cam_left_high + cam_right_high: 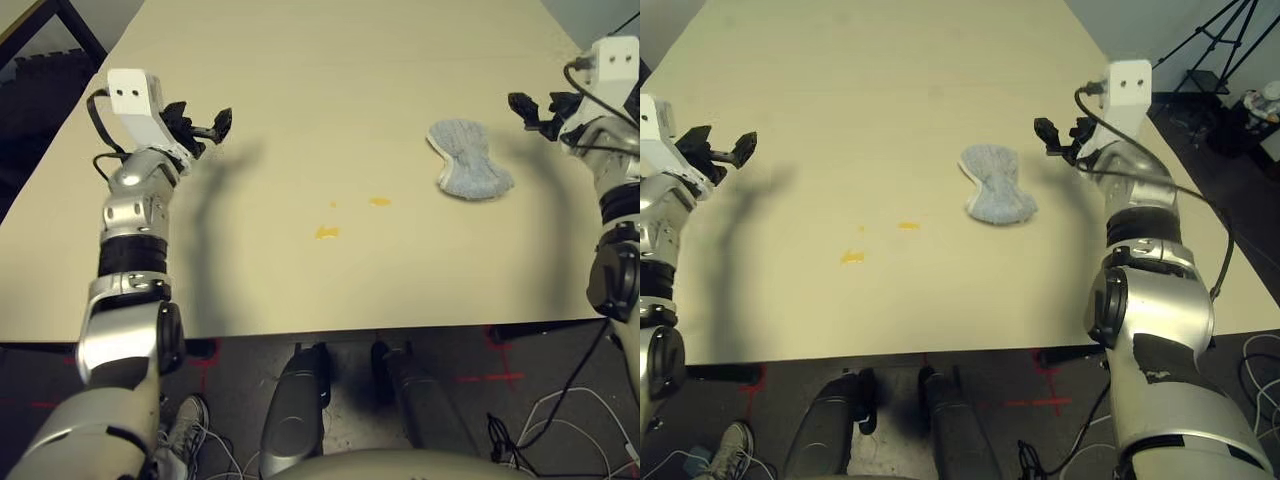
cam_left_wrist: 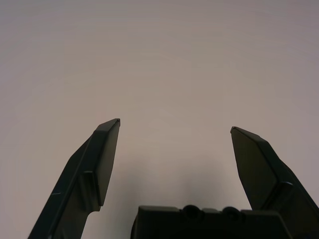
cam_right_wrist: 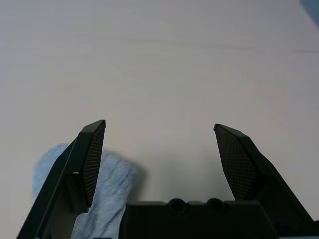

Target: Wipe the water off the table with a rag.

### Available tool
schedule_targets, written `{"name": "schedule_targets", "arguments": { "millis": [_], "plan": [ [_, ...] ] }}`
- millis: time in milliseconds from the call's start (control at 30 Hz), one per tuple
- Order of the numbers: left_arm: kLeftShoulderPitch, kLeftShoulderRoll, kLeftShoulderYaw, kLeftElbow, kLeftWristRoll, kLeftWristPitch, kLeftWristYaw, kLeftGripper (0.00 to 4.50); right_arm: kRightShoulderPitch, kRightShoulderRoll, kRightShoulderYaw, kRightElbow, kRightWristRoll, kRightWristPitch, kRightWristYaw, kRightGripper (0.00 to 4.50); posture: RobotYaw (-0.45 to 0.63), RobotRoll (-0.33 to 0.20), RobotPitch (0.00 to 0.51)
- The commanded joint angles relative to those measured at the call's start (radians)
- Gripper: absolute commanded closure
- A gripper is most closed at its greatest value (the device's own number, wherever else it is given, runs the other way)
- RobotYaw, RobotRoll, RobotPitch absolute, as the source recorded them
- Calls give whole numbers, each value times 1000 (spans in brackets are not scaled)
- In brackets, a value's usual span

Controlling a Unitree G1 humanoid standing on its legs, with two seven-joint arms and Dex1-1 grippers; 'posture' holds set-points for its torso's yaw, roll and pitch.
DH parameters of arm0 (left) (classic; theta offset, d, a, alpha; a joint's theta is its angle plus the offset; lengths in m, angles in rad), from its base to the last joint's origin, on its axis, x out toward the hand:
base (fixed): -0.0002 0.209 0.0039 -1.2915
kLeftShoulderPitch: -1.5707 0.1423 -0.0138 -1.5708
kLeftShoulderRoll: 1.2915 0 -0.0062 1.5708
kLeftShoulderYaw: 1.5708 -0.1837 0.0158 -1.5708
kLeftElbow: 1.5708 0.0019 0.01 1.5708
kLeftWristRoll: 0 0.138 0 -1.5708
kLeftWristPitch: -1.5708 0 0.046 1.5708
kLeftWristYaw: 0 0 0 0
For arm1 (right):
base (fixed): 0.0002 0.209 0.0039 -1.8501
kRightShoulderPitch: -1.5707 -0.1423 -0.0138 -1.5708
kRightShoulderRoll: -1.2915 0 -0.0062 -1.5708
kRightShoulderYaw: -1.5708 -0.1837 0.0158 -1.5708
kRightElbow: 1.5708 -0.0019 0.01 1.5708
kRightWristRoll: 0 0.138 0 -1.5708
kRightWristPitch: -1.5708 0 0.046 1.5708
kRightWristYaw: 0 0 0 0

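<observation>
The rag point(image 1: 468, 160) lies bunched in a bow-tie shape on the pale desk point(image 1: 300, 80), untouched, and serves as the fixed mark for everything else. The right gripper point(image 1: 1060, 137) hangs above the desk just beside the rag, on its outer side, jaws spread as wide as they go and holding nothing; its own camera catches a corner of the cloth beside one finger point(image 3: 89, 159). The left gripper point(image 1: 205, 127) floats well apart from the rag, over bare desk on the far side of the spill, jaws likewise wide and empty.

The water point(image 1: 327, 232) sits as a few small yellow-orange spots near the rag, toward the robot and toward the left arm; one spot point(image 1: 380, 201) lies closer to the cloth than the others.

The pickup has not begun, I'd say. From where I stand, the risks look like these: the right gripper may close on only the fuzzy edge, so the rag slips out or trails limp and merely skims the spots. A flat, low approach could shove the cloth along the smooth desk instead of pinching it. And dragging a bunched rag through the spots might smear the liquid wider rather than soak it up.
</observation>
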Motion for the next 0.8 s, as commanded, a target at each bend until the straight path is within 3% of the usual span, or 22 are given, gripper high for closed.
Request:
{"name": "schedule_targets", "arguments": {
  "millis": [33,233,433,800],
  "plan": [
    [-37,62,-72,-78,-23,127,-193,0,75,24,40,-206,25,220,4,29,271,0,238],
    [-132,148,-166,-141,-34,289,-417,0,160,55,65,-428,46,413,-14,29,266,0,245],
    [-202,198,-229,-148,-27,349,-563,0,221,75,89,-503,44,482,-22,29,254,0,249],
    [-46,312,-295,-336,-56,455,-756,0,256,84,151,-370,2,393,-5,29,249,0,245]
  ]
}}
